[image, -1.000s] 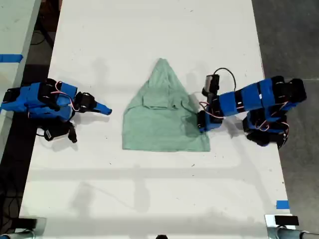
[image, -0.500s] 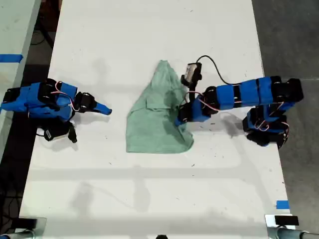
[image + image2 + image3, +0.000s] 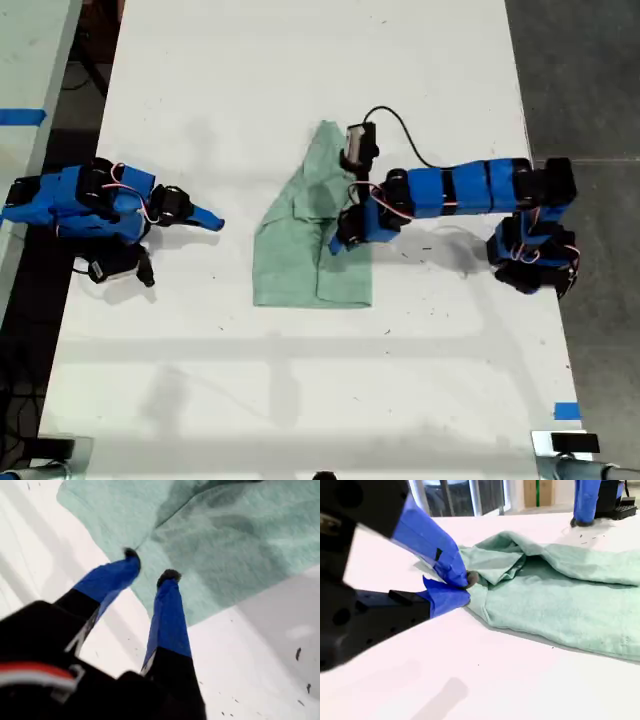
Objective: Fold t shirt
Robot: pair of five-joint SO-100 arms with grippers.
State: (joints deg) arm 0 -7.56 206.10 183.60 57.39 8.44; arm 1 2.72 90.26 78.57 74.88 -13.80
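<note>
Right now my first gripper [image 3: 150,565] is hanging with fingertips [image 3: 169,575] spread, mint cloth showing between them. The t shirt [image 3: 300,260] is lying rumpled underneath on the white table [image 3: 300,380]. My second gripper [image 3: 212,222] is resting pressed together, well apart from the cloth.

Both arms are built of bright blue plastic shells bolted around black servo blocks. The first arm [image 3: 460,188] carries a thin black cable [image 3: 400,135] arching from its small boxy wrist camera [image 3: 358,145]. The second arm [image 3: 90,198] shows thin red and white wires [image 3: 150,205] looped at its joints. The first gripper [image 3: 150,565] has two slim blue fingers on black bases — each capped with a dark rounded fingertip [image 3: 169,574]. The second gripper [image 3: 465,582] is two blue wedge-shaped fingers on a black housing, one with a small black mark.
</note>
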